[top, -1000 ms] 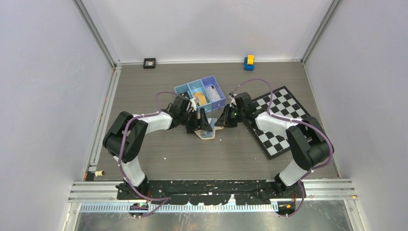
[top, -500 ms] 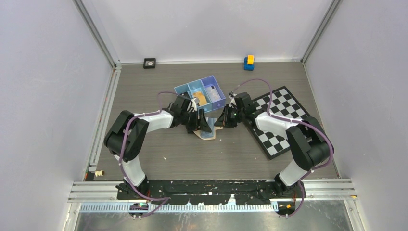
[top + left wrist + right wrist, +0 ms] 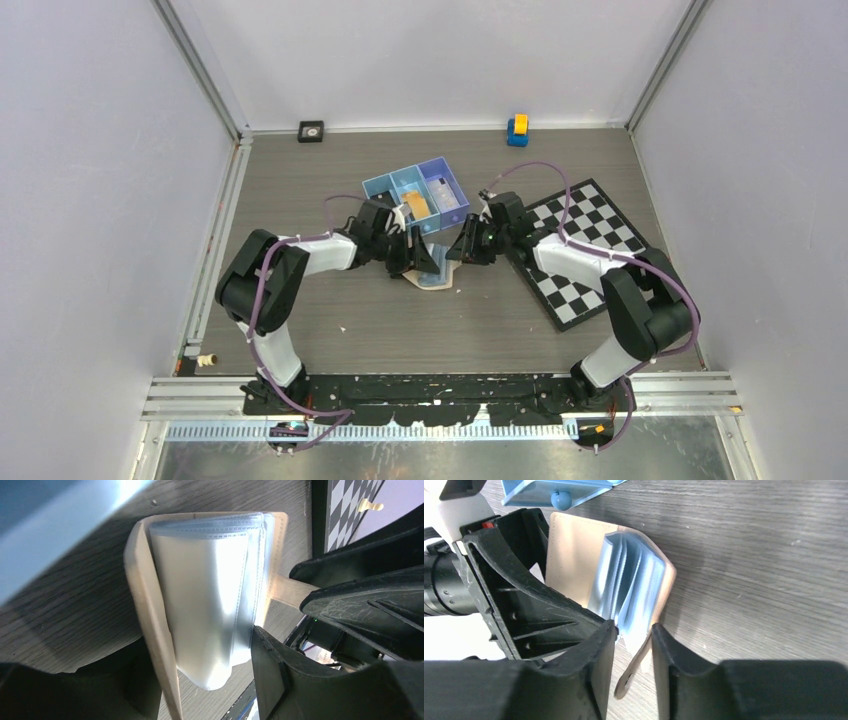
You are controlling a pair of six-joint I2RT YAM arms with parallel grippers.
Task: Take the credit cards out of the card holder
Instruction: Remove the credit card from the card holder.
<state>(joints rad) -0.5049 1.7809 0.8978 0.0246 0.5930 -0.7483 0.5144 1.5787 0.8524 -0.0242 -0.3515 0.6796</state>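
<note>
The tan card holder [image 3: 432, 281] lies open on the table between my two grippers, its clear sleeves [image 3: 200, 595] fanned out. My left gripper [image 3: 192, 645] is shut across it, one finger against the tan cover [image 3: 150, 625] and the other against the sleeve edges. My right gripper [image 3: 633, 629] is open, and the snap tab [image 3: 631, 672] hangs loose between its fingers, near the right one. I see no card in the sleeves [image 3: 631, 587]. An orange-tan credit card [image 3: 415, 205] lies in the tray's middle compartment.
The blue three-compartment tray [image 3: 380, 187] stands just behind the holder, close to both grippers. A checkerboard mat [image 3: 580, 250] lies to the right under my right arm. A yellow-and-blue toy [image 3: 517, 129] and a small black object [image 3: 311, 130] sit by the back wall.
My right gripper's jaws have parted and let go of the snap tab. My left gripper's jaws have narrowed onto the holder. Both arms have barely shifted.
</note>
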